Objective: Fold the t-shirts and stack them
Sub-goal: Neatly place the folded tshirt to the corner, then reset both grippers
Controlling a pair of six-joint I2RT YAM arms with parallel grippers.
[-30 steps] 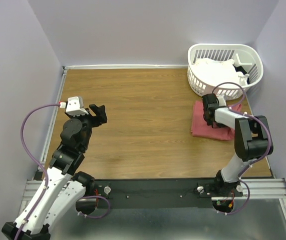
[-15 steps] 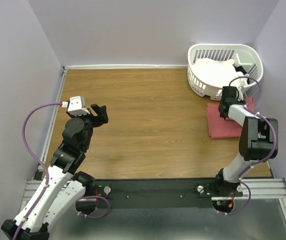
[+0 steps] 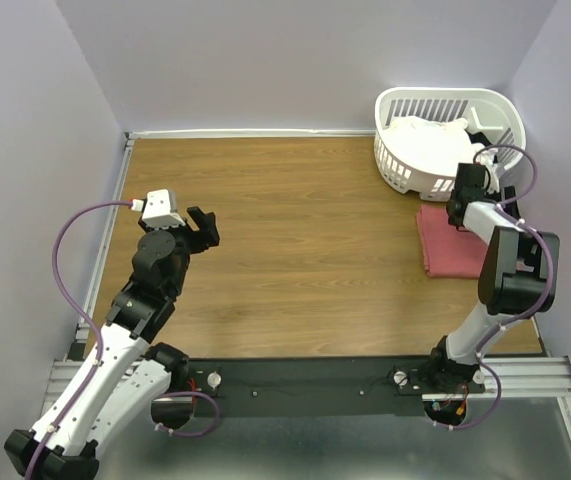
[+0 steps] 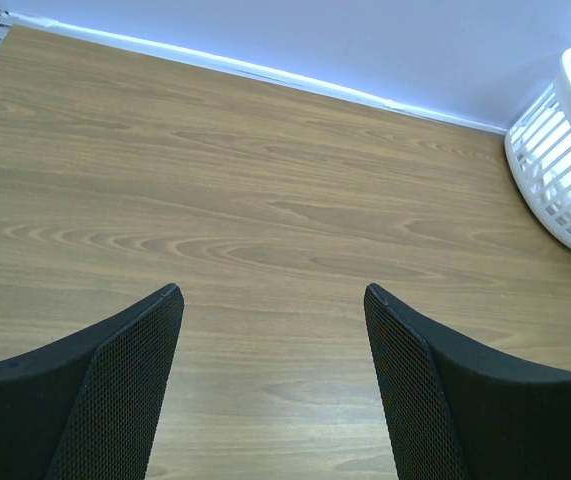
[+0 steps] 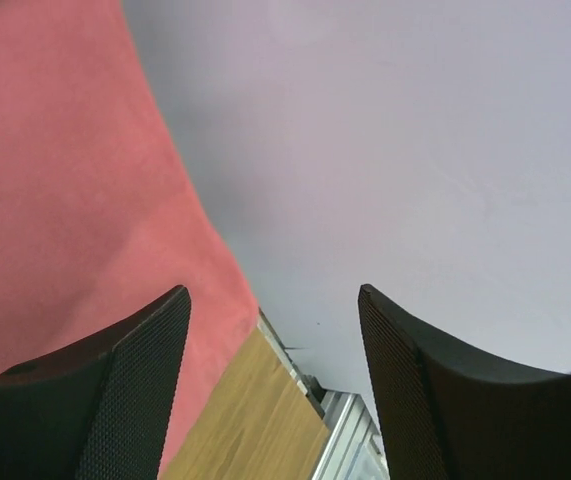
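Note:
The coral-red t-shirt (image 3: 447,242) lies folded flat at the table's right edge, just in front of the basket. My right gripper (image 3: 460,212) hovers over its far end, open, with nothing between the fingers; in the right wrist view (image 5: 273,290) the red t-shirt (image 5: 65,180) fills the left side and the wall shows between the fingertips. White t-shirts (image 3: 427,140) lie heaped in the laundry basket. My left gripper (image 3: 203,228) is held open over bare wood at the left; the left wrist view (image 4: 273,290) shows only table between its fingers.
The white slatted laundry basket (image 3: 445,96) stands at the back right corner, its side (image 4: 565,160) also in the left wrist view. The right wall sits close beside the red t-shirt. A metal rail (image 5: 350,440) runs along the table's edge.
My right gripper carried the red t-shirt to the right, from nearer the middle to the right edge, then opened and let it go. The left arm barely moved.

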